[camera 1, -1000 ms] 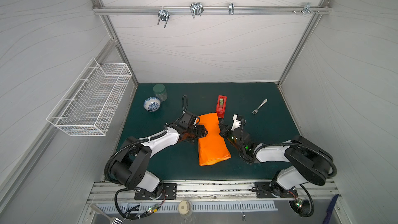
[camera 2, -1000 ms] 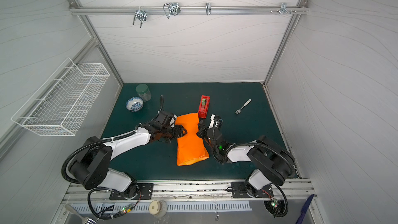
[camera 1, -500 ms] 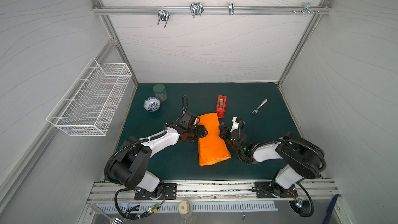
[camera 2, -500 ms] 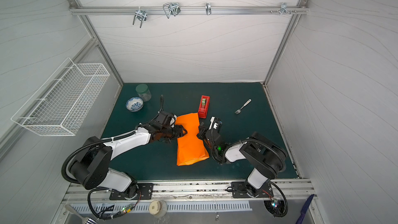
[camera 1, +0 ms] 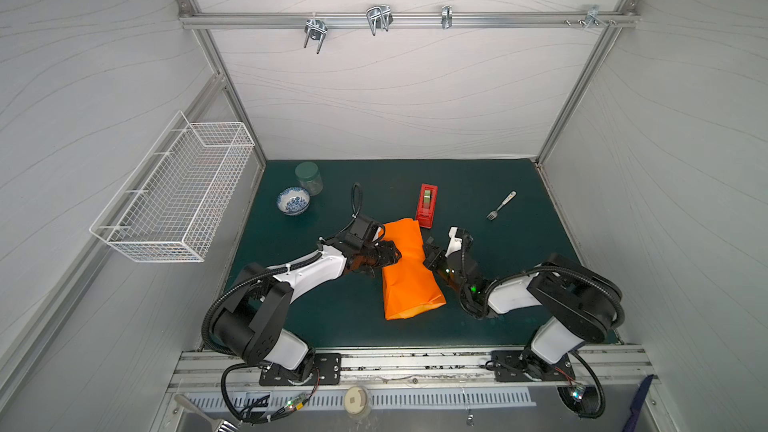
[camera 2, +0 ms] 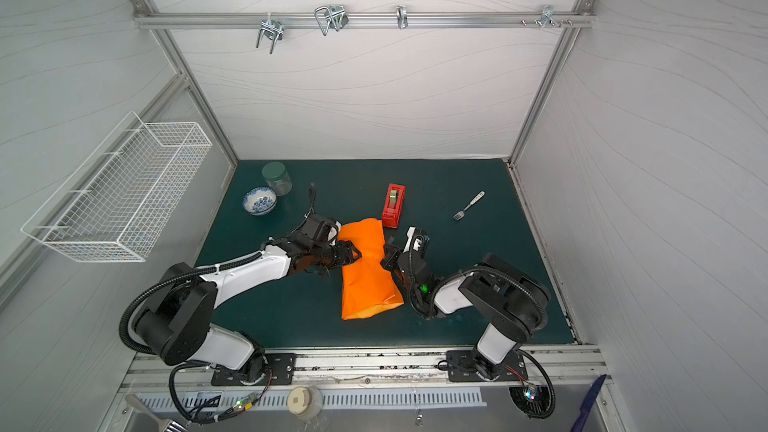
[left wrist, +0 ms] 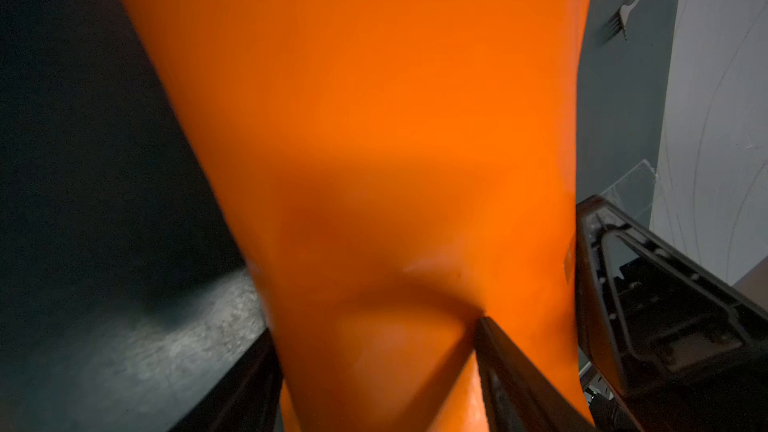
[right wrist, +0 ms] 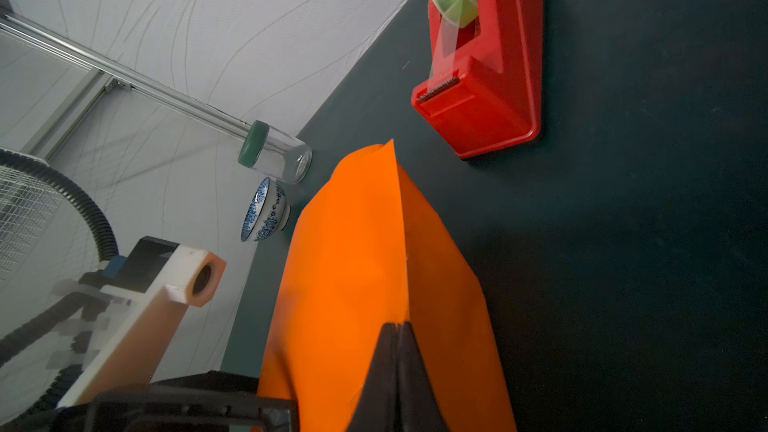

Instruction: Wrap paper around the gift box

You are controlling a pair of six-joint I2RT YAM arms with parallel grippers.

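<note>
The orange paper (camera 1: 409,276) (camera 2: 368,276) lies folded into a long bundle in the middle of the green mat. The gift box is hidden inside it. My left gripper (camera 1: 392,253) (camera 2: 353,257) reaches over the bundle's left edge. In the left wrist view its jaws (left wrist: 374,326) stand wide apart with the paper (left wrist: 374,118) filling the gap, and one finger (left wrist: 498,351) dents it. My right gripper (camera 1: 428,253) (right wrist: 399,326) is shut. Its tips rest against the raised crease of the paper (right wrist: 353,284) on the bundle's right edge.
A red tape dispenser (camera 1: 427,205) (right wrist: 486,76) stands just behind the bundle's far end. A fork (camera 1: 500,205) lies at the back right. A blue-patterned bowl (camera 1: 293,200) and a green-lidded jar (camera 1: 309,177) sit at the back left. A wire basket (camera 1: 174,193) hangs on the left wall.
The right arm has shifted its elbow slightly and its shut gripper has edged a little toward the front. The left arm and the bundle have stayed put.
</note>
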